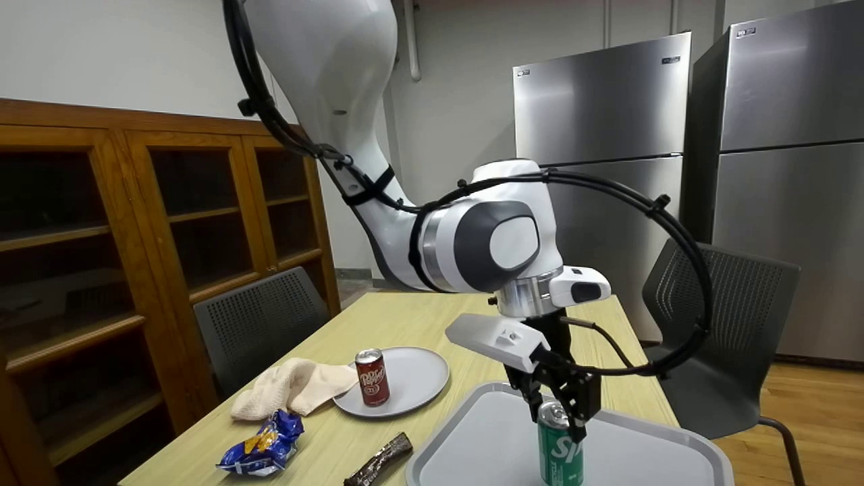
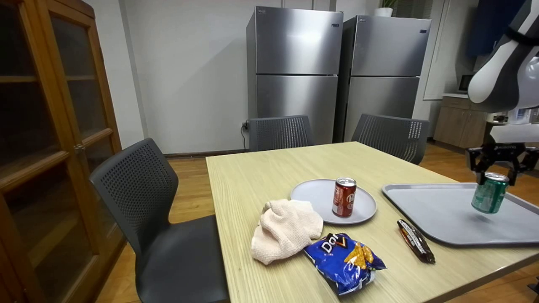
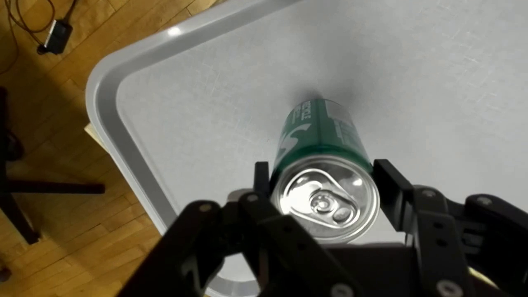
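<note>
The tool (image 2: pixel 496 178) grips the green can (image 3: pixel 317 134) near its top from both sides, so the grasp looks done. The can seems slightly tilted and just clear of the tray (image 2: pixel 433 206) below; its release is not yet done. Left of the tray, a wrapped bar (image 2: pixel 415 242) lies on the near surface (image 2: pixel 261 172); farther back, a red can (image 2: pixel 344 198) stands on a plate (image 2: pixel 309 191), untouched.
</note>
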`<state>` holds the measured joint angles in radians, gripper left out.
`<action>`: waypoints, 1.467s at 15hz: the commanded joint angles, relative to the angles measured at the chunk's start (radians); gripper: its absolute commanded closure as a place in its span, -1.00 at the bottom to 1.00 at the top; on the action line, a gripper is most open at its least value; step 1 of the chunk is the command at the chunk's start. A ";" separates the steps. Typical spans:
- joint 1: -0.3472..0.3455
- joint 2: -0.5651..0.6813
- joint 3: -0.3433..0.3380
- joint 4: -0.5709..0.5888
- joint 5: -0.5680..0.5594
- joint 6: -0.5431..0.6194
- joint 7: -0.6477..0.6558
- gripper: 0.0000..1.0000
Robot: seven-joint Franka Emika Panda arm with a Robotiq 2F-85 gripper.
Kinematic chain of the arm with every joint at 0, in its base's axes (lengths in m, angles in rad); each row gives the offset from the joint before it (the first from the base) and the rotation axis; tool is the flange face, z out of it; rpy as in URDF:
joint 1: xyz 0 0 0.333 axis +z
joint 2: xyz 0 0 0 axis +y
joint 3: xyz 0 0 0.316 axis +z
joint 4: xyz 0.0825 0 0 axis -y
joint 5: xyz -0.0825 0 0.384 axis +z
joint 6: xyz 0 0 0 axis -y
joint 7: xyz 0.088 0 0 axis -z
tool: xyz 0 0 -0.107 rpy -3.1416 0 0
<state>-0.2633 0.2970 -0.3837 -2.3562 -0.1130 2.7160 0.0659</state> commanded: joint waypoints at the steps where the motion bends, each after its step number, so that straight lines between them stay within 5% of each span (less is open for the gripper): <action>1: 0.009 -0.119 0.025 -0.039 -0.021 -0.024 -0.049 0.22; 22: 0.088 -0.087 0.238 0.055 0.065 -0.053 -0.143 0.22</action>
<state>-0.1795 0.1968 -0.1665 -2.3448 -0.0770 2.6995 -0.0322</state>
